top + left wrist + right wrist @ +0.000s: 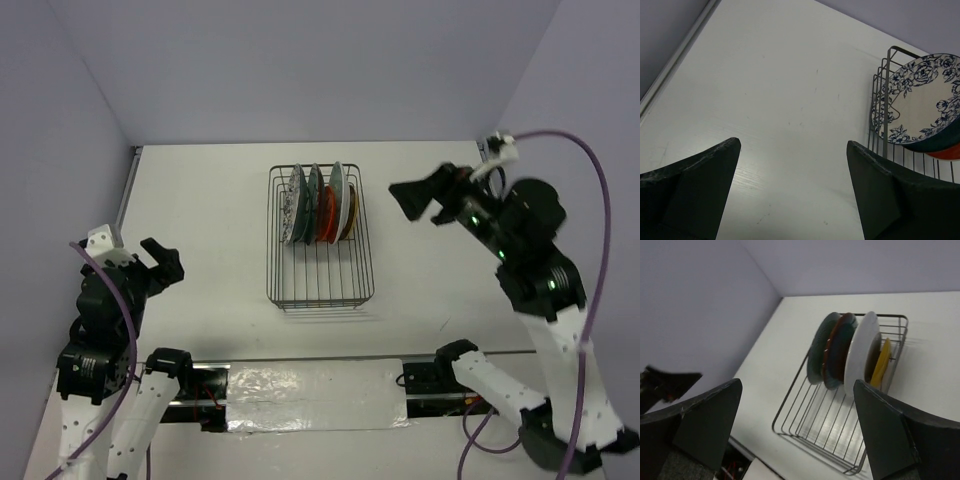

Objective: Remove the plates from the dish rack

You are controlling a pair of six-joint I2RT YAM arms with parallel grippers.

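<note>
Scene lit softly and evenly from above, white table [200, 220] rendered bright, faint shadow cast under the near edge of the rack [320, 300], glare caught on the shiny strip [315, 395], dark fingers [690, 195] left soft and underexposed in wrist views

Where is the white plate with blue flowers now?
The white plate stands on edge in the far half of the dish rack, leftmost in the top view, beside a dark teal plate.

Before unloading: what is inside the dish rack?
In the dish rack, plates stand on edge at the far end; the near part is bare. They overlap, so most faces are covered.
</note>
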